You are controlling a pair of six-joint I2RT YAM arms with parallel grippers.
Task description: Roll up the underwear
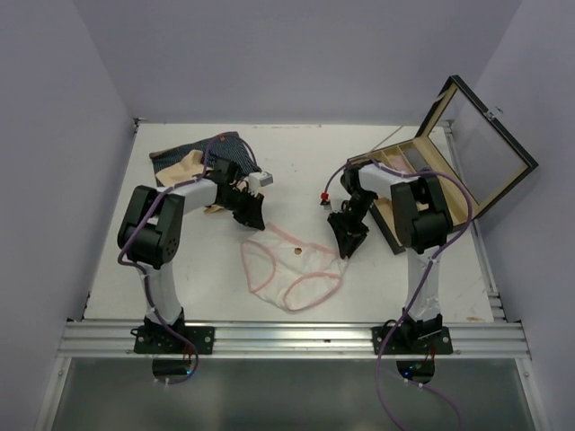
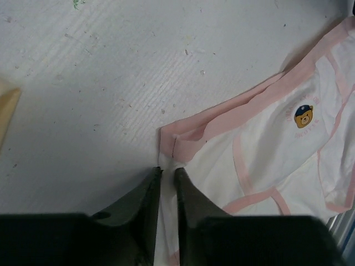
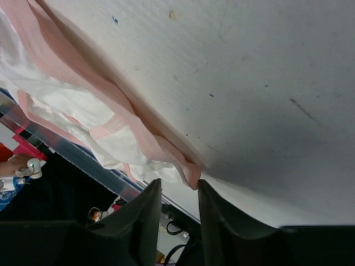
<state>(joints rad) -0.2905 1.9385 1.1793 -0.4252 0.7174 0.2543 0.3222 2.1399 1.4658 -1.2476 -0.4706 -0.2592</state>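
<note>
I am lining up on the pink-and-white underwear, which is lying flat on the table between my arms. My right gripper is standing partly open at one waistband corner. My left gripper is almost closed at the other, and I cannot tell whether it is gripping. Next, both corners probably need pinching before I fold.

White table, wooden box (lid open)

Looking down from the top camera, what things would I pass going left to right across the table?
navy striped underwear → left gripper → pink-and-white underwear → right gripper → wooden box with glass lid
</note>
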